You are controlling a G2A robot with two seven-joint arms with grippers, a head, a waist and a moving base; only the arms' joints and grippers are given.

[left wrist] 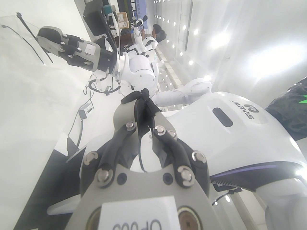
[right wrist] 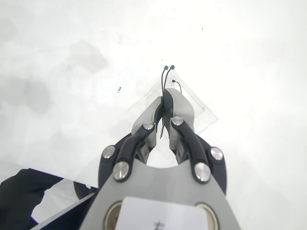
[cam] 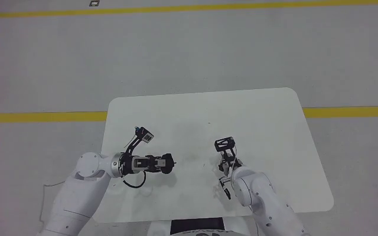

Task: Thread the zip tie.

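Within right gripper [right wrist: 165, 102]: zip tie [right wrist: 163, 80] pinched, head end protruding beyond.

Left pincer [left wrist: 142, 111] clamped, held level; right pincer [right wrist: 165, 102] clamped, aimed downward.

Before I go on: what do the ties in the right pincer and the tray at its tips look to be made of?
The zip ties in the right pincer: thin, matt black strips with small square heads, slightly bowed; likely flexible plastic such as nylon. The tray: see-through with bright edges, the white table showing through; clear rigid plastic, possibly glass.
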